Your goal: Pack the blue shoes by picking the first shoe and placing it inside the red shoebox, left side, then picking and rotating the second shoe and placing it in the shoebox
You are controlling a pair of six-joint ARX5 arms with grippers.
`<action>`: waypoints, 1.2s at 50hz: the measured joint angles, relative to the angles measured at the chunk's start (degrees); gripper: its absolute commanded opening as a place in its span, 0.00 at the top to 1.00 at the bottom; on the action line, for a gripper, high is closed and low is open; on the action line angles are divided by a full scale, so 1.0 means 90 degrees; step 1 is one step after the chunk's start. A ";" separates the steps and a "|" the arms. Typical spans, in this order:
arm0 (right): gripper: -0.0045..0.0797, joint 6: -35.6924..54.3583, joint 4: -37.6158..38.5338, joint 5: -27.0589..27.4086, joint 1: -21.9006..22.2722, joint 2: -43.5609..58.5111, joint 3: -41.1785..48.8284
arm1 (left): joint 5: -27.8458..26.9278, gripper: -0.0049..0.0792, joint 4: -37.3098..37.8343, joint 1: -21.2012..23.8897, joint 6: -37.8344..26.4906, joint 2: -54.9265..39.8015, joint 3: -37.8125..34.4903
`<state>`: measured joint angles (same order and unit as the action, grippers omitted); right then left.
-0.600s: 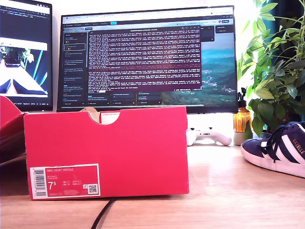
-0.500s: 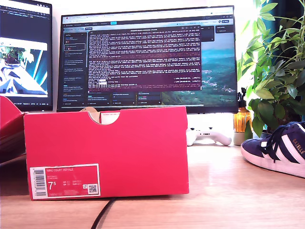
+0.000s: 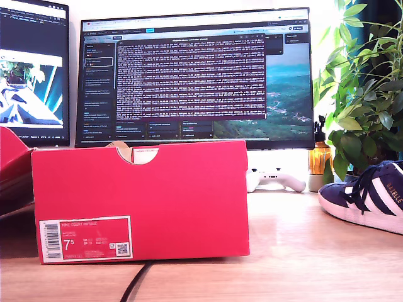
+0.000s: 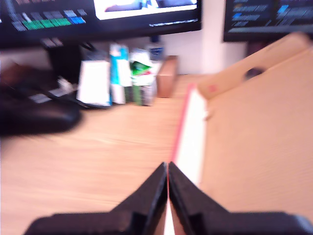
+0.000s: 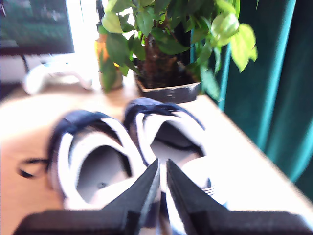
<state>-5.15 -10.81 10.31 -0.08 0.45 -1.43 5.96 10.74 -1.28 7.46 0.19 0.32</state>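
Observation:
The red shoebox [image 3: 141,195] stands on the wooden desk toward the exterior view's left, its notch up and its 7.5 label facing the camera. One blue shoe [image 3: 368,195] lies at the exterior view's right edge. Neither gripper shows in that view. My first gripper [image 4: 167,166] is shut and empty, hovering over the shoebox's red rim [image 4: 183,117] beside its brown inside [image 4: 254,147]. My second gripper [image 5: 162,164] is shut and empty, above the heels of both blue shoes, one [image 5: 78,147] beside the other [image 5: 171,132], their openings facing it.
A red lid [image 3: 12,163] leans at the exterior view's left edge. Behind stand a monitor [image 3: 195,75], a white controller [image 3: 277,180], an orange bottle [image 3: 319,157] and a potted plant [image 3: 365,82]. A black cable [image 3: 135,283] runs under the box. Small cartons [image 4: 122,73] crowd the desk's back.
The text on the monitor has scrolled, and the video picture on the left screen has changed. The shoebox and the shoe in the exterior view have not moved.

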 measured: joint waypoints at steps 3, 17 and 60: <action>0.96 -0.0410 0.0005 -0.0197 0.0000 0.0000 0.0000 | -0.0257 0.95 0.0015 0.0000 0.0379 0.0000 0.0000; 0.96 -0.2939 0.0102 -0.0869 0.0000 0.0000 0.0000 | -0.1715 0.95 -0.0180 0.0000 0.2259 0.0000 0.0000; 0.96 -0.2203 -0.0656 -0.3320 -0.0002 0.1887 -0.2824 | -0.4490 0.96 0.2970 0.1018 -0.0835 -0.3087 0.4456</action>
<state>-24.97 -16.71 -19.57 -0.10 17.43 -26.85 -34.46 37.47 7.88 -0.05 -27.59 40.42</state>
